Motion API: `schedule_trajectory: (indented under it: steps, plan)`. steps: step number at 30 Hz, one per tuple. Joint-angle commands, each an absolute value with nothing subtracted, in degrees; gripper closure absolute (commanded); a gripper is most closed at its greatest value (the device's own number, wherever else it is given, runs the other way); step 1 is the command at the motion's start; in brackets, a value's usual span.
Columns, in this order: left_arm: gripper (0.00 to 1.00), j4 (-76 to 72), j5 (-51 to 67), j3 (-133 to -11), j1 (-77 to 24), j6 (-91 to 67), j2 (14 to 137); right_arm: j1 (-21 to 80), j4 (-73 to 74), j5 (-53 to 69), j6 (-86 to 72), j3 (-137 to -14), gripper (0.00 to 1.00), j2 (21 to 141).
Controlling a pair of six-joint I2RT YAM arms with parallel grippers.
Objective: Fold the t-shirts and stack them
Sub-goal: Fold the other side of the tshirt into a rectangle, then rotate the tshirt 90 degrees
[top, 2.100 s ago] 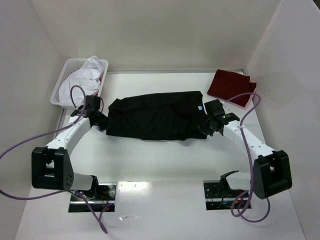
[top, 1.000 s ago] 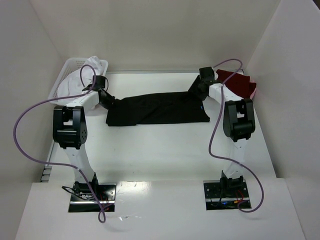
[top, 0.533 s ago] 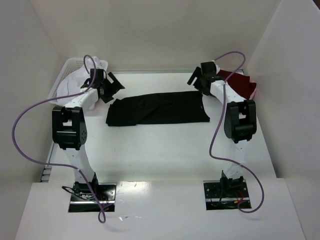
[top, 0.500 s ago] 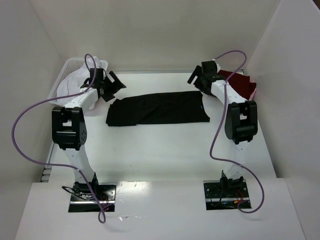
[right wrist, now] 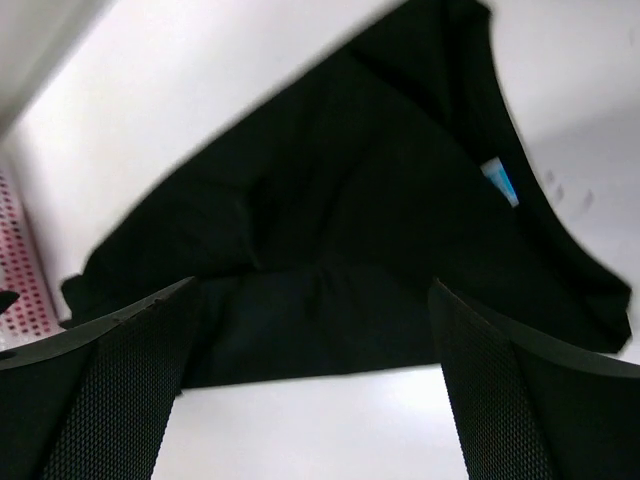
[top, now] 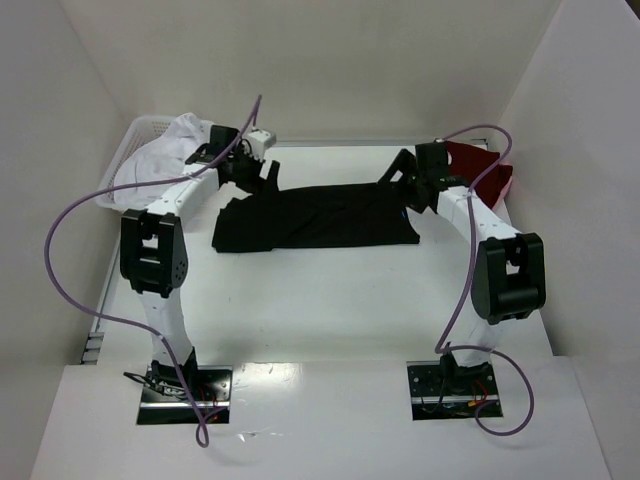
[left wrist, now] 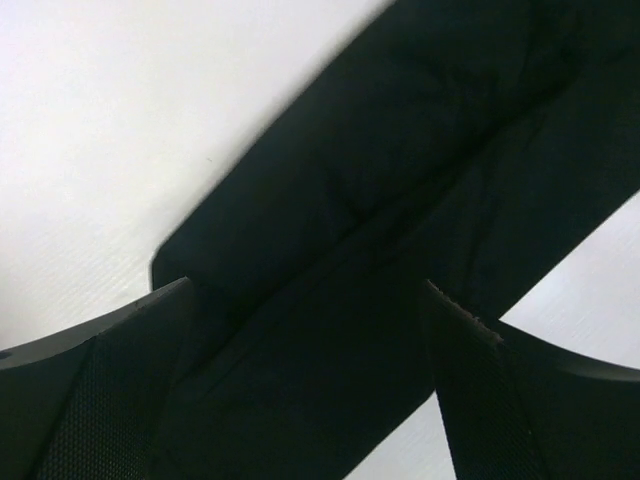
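Note:
A black t-shirt (top: 315, 215) lies on the table as a long folded strip, its blue neck label (right wrist: 497, 180) at the right end. My left gripper (top: 264, 176) hovers open over the strip's far left end, and in the left wrist view the black t-shirt (left wrist: 400, 200) spreads below the empty left gripper (left wrist: 310, 335). Over the far right end my right gripper (top: 402, 178) hangs open. The right wrist view has the black t-shirt (right wrist: 380, 230) beneath the empty right gripper (right wrist: 315, 335). A dark red t-shirt (top: 482, 166) lies folded at the far right.
A white lattice basket (top: 128, 160) stands at the far left corner with a white t-shirt (top: 175, 140) heaped in it; the basket's edge (right wrist: 25, 290) shows in the right wrist view. White walls close in the table at the back and both sides.
Both grippers have opened and let go of the black t-shirt's far corners, then swung inward over its far edge. The shirt lies still as a folded strip.

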State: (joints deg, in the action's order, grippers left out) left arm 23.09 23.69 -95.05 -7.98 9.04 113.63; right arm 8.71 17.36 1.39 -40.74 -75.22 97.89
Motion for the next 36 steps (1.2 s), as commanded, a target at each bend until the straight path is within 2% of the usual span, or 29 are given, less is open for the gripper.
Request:
schedule_trajectory:
  steps: [1,4,10,12,21,26,31,36]
  plan:
    - [0.0,28.0,22.7,-93.6,-7.9,23.1,117.4,8.3,16.8,2.1,-44.9,-71.3,0.0,92.4]
    - [0.0,29.3,22.0,-93.6,-7.9,24.8,118.9,8.3,17.4,2.5,-46.2,-70.1,0.0,92.4]
    - [0.0,31.4,8.3,-96.0,-10.5,26.2,124.7,8.3,18.0,5.1,-48.2,-69.5,0.0,94.4]
    - [0.0,32.1,6.9,-96.2,-10.7,26.2,125.6,8.8,18.5,5.1,-48.2,-69.6,0.0,95.8]
    - [0.0,37.3,-2.1,-97.6,-13.3,15.8,128.7,9.3,20.6,6.9,-46.4,-77.3,0.0,105.0]
    - [0.0,41.5,-0.5,-96.1,-15.6,8.1,126.9,11.4,21.2,6.9,-44.8,-80.4,0.0,109.7]
    - [0.0,42.0,4.9,-87.0,-17.3,-4.3,121.7,12.7,21.7,5.9,-44.5,-82.0,0.0,113.3]
    - [0.0,42.4,5.8,-78.2,-20.9,-9.7,115.4,13.8,22.4,3.2,-43.4,-82.0,0.0,114.9]
